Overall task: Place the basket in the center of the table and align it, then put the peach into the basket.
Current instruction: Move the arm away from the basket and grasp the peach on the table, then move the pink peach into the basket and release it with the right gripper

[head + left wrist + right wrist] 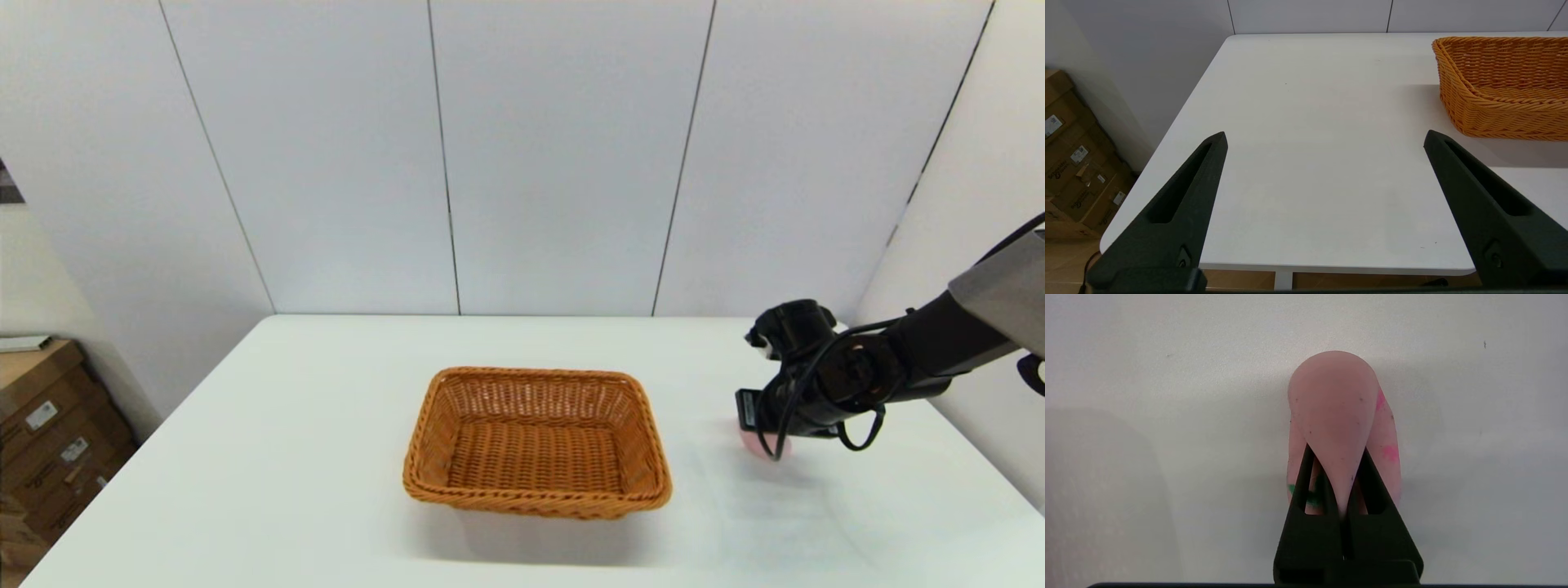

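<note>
Black right gripper [1337, 457] clamped nearly shut on peach [1337, 412], soft pink body visibly squeezed to a wedge between fingers. Held low over table [326, 457], well right of basket [536, 441]. Basket near table centre, roughly square to edges, empty. Risks: pinch grip on deformed fruit slipping during lift; low carry striking basket's braided rim and shifting alignment. Left gripper [1325, 141] wide open, holding nothing, left of basket.

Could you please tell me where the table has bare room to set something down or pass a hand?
The table is bare between the basket and its left edge, with the open left gripper waiting off the front edge, and behind the basket. It is crowded right of the basket: the right gripper pinches the peach.
</note>
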Action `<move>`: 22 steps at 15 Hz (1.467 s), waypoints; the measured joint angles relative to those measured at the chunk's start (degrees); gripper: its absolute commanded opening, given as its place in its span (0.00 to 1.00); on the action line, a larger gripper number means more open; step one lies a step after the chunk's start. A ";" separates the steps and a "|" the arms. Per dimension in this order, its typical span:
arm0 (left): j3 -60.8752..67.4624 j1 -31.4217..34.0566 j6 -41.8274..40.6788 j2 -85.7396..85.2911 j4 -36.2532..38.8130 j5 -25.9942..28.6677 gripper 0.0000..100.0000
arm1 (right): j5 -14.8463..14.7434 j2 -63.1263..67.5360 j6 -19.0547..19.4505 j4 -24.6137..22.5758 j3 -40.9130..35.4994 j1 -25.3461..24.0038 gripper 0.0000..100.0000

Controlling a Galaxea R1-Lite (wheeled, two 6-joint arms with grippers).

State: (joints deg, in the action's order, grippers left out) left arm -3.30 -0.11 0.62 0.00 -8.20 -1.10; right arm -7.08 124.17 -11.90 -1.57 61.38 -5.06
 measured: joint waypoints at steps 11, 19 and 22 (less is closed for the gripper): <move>-0.05 0.01 0.78 0.00 0.00 -0.55 1.00 | 6.51 -14.91 -3.43 10.45 3.19 -1.66 0.00; -0.02 0.01 0.76 0.00 0.00 -0.55 1.00 | 9.91 -20.78 -8.55 22.41 13.57 -22.92 0.00; -0.05 0.00 0.78 0.00 -0.02 -0.52 1.00 | 9.91 -15.85 -9.22 22.78 18.97 -27.84 0.00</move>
State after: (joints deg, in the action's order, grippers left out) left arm -3.35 -0.11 1.40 0.00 -8.23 -1.62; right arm 2.83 108.33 -21.11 21.21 80.35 -32.90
